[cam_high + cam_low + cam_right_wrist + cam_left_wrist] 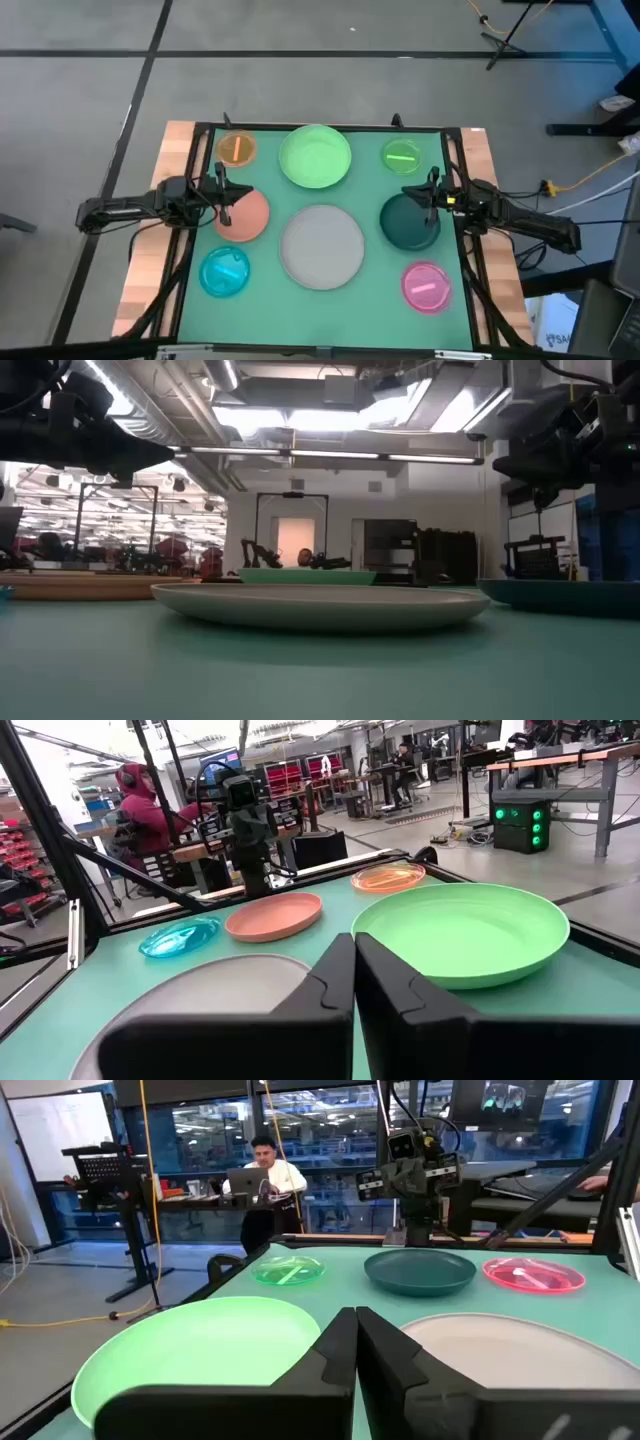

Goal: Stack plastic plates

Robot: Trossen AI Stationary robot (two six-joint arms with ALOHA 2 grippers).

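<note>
- Plates lie apart, none stacked, on the teal tabletop [190, 300]: eight show in the high view.
- Grey-white plate [322, 246], the largest, sits in the middle toward the near edge; the light green plate [315, 156] lies just beyond it at the far edge.
- Salmon plate [243, 215] lies left of the grey-white one, and the dark green plate [409, 222] lies right of it.
- Small translucent plates fill the corners: orange plate [236, 149] far left, small green plate [402, 156] far right, cyan plate [225, 271] near left, pink plate [427, 285] near right.
- Left hand [222, 201] hovers over the salmon plate's left part; in the left wrist view its fingers [335, 1355] are pressed together and hold nothing.
- Right hand [432, 196] hovers over the dark green plate's far right rim; its fingers [335, 985] are likewise closed and empty.
- A person in white [268, 1172] sits at a desk beyond the tabletop; another in a red hooded top [145, 810] sits on the opposite side.
</note>
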